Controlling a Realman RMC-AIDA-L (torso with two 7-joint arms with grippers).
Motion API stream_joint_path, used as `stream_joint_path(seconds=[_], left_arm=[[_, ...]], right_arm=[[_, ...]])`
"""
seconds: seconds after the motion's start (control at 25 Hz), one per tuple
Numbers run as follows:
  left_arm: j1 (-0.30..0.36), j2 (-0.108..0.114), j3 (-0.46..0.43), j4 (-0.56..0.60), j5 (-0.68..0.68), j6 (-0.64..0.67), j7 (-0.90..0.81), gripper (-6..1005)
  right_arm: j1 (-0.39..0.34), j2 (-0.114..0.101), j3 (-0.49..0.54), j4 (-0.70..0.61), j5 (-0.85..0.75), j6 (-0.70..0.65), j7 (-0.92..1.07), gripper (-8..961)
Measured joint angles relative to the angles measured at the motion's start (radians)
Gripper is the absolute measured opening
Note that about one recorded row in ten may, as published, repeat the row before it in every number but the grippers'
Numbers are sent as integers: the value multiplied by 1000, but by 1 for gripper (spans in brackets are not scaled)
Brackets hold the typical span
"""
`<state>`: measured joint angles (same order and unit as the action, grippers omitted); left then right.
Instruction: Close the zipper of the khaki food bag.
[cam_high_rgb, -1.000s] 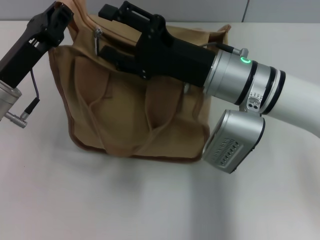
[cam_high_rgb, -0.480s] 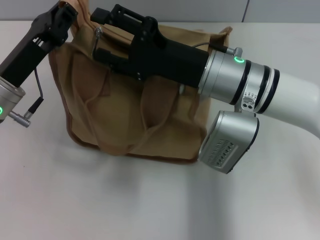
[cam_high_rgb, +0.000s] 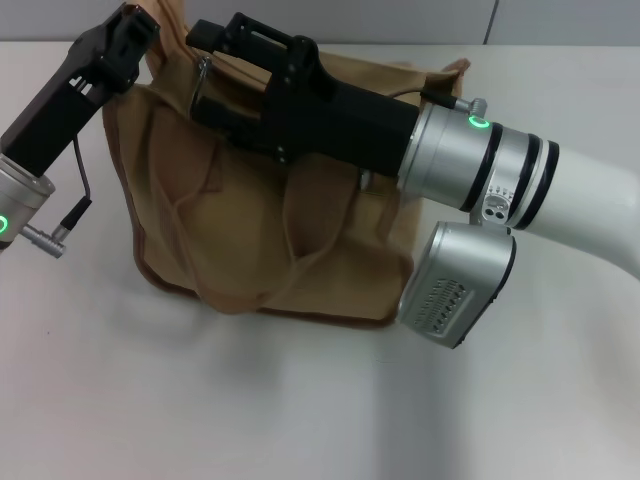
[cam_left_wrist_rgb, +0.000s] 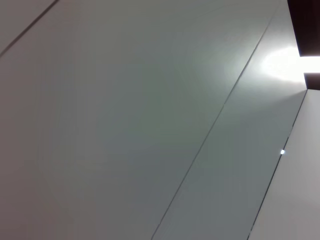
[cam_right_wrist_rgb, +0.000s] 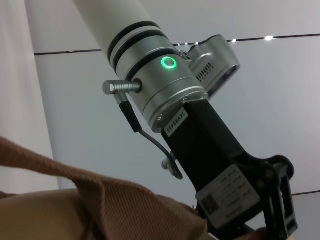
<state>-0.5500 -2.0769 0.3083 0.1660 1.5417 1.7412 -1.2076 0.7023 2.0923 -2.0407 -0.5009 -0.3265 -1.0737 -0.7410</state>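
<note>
The zipper (cam_high_rgb: 203, 72) runs along the bag (cam_high_rgb: 260, 230) top; its pull sits at the right gripper (cam_high_rgb: 205, 75) tips, not pinched. The left gripper (cam_high_rgb: 140, 22) clamps the end corner just beyond.

Head view: taken from above and in front, looking forward and down across the white table (cam_high_rgb: 300, 410), with the khaki food bag (cam_high_rgb: 260, 230) in the upper middle of the frame and both arms entering from the sides. Left wrist view: faces upward and away from the work, showing only pale wall or ceiling panels (cam_left_wrist_rgb: 125, 125). Right wrist view: set very close to the bag's top edge, looking up and across at the left gripper (cam_right_wrist_rgb: 275, 225). Head and right wrist views share the bag and the left gripper (cam_high_rgb: 135, 25).
</note>
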Motion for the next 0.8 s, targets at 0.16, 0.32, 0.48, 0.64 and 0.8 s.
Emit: stream_joint_path(seconds=[0.16,0.32,0.48,0.64,0.8], left_arm=[[1,0,0,0,-1,2,-8,36],[-6,0,5,-8,3,3,-11,36],[-8,0,7,-10,3,3,-12,37],[-8,1,7,-10,0,5,-12,38],[-6,2,7,-10,-1,6,-12,38]], right_arm=[[-3,0,1,7,0,3,-3,790],[-3,0,-6,8,0,8,-13,782],[-3,0,-9,6,0,16,-26,774],[-3,0,-10,4,0,17,-27,766],[-3,0,-19,5,-1,34,-66,758]])
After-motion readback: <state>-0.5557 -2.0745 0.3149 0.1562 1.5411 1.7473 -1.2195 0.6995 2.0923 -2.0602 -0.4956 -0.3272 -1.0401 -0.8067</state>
